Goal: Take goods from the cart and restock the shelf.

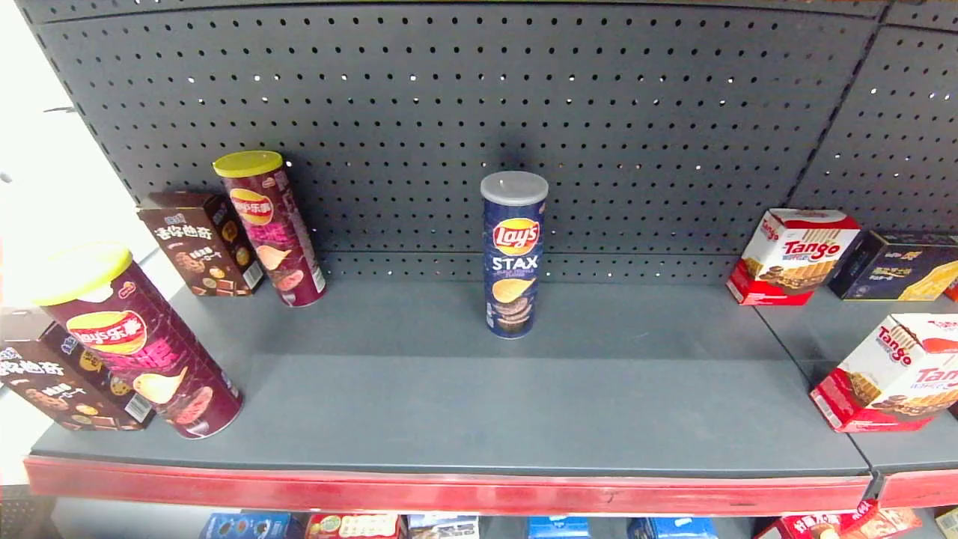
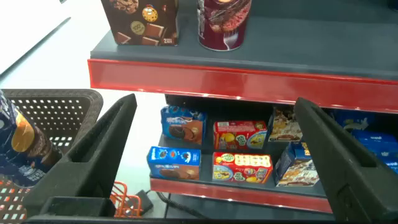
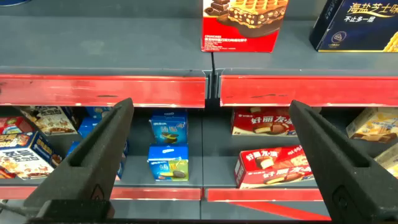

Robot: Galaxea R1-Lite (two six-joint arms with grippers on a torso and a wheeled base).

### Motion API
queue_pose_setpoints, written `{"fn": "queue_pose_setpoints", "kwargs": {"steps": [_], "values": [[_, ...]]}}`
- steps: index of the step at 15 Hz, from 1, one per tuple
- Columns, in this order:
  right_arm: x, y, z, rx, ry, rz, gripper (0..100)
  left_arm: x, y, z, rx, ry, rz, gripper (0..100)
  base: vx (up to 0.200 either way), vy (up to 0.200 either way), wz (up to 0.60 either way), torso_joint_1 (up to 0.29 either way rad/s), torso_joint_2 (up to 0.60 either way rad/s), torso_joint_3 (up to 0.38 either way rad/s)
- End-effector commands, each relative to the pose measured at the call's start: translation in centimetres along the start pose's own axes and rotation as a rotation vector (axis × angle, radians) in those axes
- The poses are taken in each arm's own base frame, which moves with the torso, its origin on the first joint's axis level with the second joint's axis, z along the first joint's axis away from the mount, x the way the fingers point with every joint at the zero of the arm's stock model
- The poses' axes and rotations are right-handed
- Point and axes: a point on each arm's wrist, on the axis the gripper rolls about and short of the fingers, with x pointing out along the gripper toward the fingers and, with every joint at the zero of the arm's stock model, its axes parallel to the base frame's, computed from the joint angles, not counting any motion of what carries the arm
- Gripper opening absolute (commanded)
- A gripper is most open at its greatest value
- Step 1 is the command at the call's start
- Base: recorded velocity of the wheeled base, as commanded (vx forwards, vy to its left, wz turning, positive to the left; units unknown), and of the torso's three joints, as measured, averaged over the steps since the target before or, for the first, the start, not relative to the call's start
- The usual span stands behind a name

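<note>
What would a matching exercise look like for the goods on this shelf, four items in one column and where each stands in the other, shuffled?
Things:
1. blue chips can
2. front maroon chips can
3. rear wafer box
4. rear brown cookie box

Places on the shelf:
A. back left, beside the rear maroon can
B. middle, standing alone
C. back right, next to a dark blue box
D. front left, near the red edge

Pairs: 1-B, 2-D, 3-C, 4-A
</note>
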Motion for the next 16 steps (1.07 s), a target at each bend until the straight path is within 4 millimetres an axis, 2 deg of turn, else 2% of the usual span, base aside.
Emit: {"fn": "queue_pose_setpoints", "kwargs": {"steps": [1, 12, 16], "values": [[0.00, 0.00, 0.00, -0.001, -0.001, 0.000, 100, 0.01, 0.00, 0.01, 0.000, 0.001, 0.001, 100, 0.000, 0.000, 0.60, 0.002, 0.00, -0.002], [0.00, 0.00, 0.00, -0.001, -0.001, -0.001, 100, 0.01, 0.00, 0.01, 0.000, 0.001, 0.001, 100, 0.000, 0.000, 0.60, 0.002, 0.00, 0.003], [0.00, 0.00, 0.00, -0.001, -0.001, 0.000, 100, 0.01, 0.00, 0.01, 0.004, 0.001, -0.001, 100, 0.000, 0.000, 0.00, 0.000, 0.00, 0.000]]}}
